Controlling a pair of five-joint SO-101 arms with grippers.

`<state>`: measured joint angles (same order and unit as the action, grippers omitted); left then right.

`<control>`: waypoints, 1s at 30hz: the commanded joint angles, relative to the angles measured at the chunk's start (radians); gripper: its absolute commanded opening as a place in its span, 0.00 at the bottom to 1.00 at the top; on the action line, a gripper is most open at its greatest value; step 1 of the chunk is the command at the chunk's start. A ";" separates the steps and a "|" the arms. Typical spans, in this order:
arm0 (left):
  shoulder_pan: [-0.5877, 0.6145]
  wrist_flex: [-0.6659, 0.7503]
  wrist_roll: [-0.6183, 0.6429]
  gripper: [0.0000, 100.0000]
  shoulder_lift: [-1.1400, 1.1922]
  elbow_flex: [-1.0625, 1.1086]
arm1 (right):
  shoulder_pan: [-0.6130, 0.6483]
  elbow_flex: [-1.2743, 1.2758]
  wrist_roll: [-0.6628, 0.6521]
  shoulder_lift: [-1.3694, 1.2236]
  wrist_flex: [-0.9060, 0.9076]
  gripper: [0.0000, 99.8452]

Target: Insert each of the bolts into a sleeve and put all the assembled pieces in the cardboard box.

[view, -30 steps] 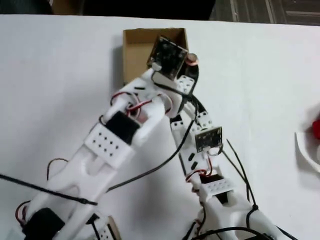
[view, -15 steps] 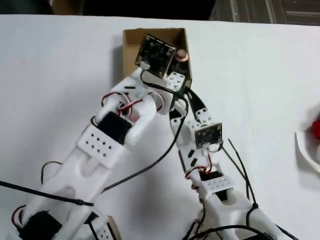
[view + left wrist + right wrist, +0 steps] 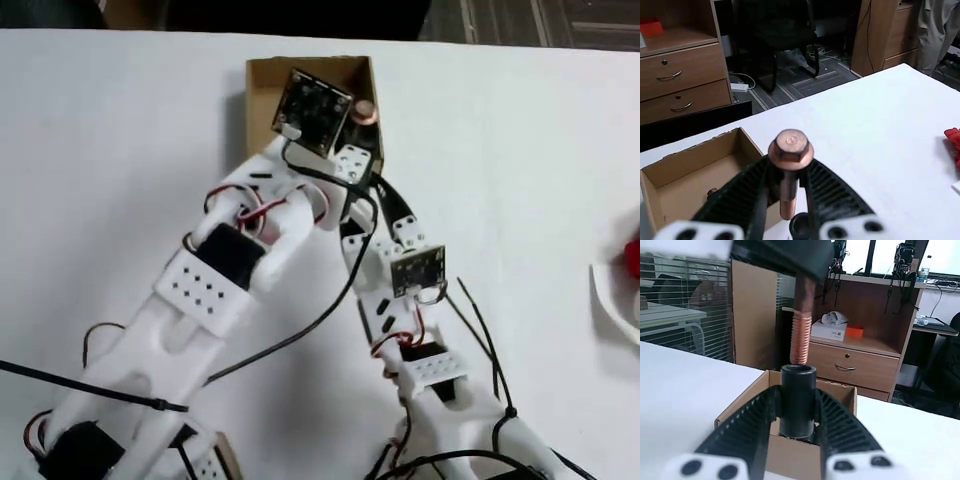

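The left hand (image 3: 786, 172) is closed on one copper bolt (image 3: 790, 150), its two fingers pinching the shank just under the hexagonal head. The bolt hangs upright, head up and threads down. Directly below this hand, the right hand (image 3: 797, 395) grips one black sleeve (image 3: 797, 405), clamped upright between its two fingers with the open mouth facing up. The bolt's threaded tip sits right at that mouth, in line with the bore. Whether it has entered cannot be told.

Just beyond both hands stands one cardboard box (image 3: 685, 165), open at the top. In the high view the left arm's wrist hangs over the box's near right part, and the bolt head shows at the box's right wall. One small copper-coloured piece (image 3: 712, 192) lies on the box floor, too small to identify.

Both arms and the box are on a white desk (image 3: 120, 150). Well apart from the hands, at the desk's far right edge, is one red object (image 3: 952, 142).
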<state>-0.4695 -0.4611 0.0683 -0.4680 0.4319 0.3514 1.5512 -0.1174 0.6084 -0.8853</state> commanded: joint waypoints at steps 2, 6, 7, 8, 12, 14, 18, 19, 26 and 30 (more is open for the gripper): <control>-0.021 0.008 0.009 0.02 -0.044 -0.033 | 0.002 -0.057 -0.003 -0.002 0.002 0.02; -0.021 0.008 0.009 0.02 -0.064 -0.033 | 0.002 -0.057 -0.005 -0.010 0.004 0.02; -0.021 0.005 0.011 0.02 -0.083 -0.033 | 0.002 -0.060 -0.005 -0.022 0.007 0.02; -0.021 -0.011 0.015 0.02 -0.104 -0.035 | 0.002 -0.060 -0.005 -0.036 0.004 0.02; 0.008 -0.028 0.054 0.02 -0.129 -0.024 | 0.002 -0.063 -0.003 -0.068 -0.019 0.02; 0.012 -0.034 0.054 0.02 -0.130 -0.015 | 0.002 -0.061 -0.008 -0.076 -0.051 0.02; 0.011 -0.034 0.058 0.02 -0.124 -0.007 | 0.004 -0.061 -0.008 -0.076 -0.058 0.02; 0.011 -0.034 0.058 0.02 -0.123 -0.005 | 0.002 -0.061 -0.008 -0.074 -0.059 0.02; 0.009 0.003 0.058 0.02 -0.121 0.058 | 0.010 -0.063 -0.006 -0.070 -0.062 0.02; 0.002 0.003 0.058 0.02 -0.121 0.070 | 0.010 -0.063 -0.006 -0.070 -0.064 0.02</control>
<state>-0.4695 -0.4856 0.1143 -0.5508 0.5086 0.3529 1.5420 -0.1174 0.5332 -0.9160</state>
